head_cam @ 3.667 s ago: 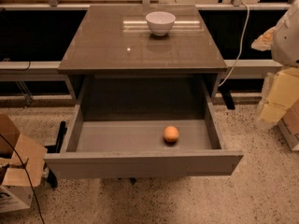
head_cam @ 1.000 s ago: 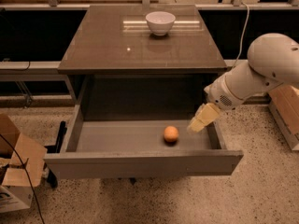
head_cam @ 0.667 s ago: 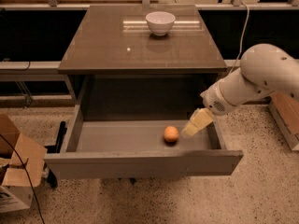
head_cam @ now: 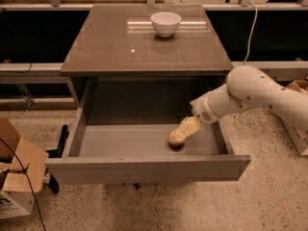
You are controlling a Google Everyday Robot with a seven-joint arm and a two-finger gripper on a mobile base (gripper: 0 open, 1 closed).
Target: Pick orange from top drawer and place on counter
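The top drawer (head_cam: 144, 168) is pulled fully open below the counter (head_cam: 120, 47). The orange (head_cam: 175, 142) lies on the drawer floor at the right, mostly covered from above. My gripper (head_cam: 179, 136) reaches in from the right on the white arm (head_cam: 255, 95), and its cream-coloured fingers (head_cam: 185, 129) are down over the orange, touching or just above it.
A white bowl (head_cam: 165, 23) stands at the back of the counter. A cardboard box (head_cam: 17, 177) sits on the terrazzo floor at the left, with a cable beside it. Another box edge (head_cam: 298, 129) is at the far right.
The arm has swung in from the right and gone down into the drawer. The gripper has moved left from beside the orange to right over it. The orange has not moved.
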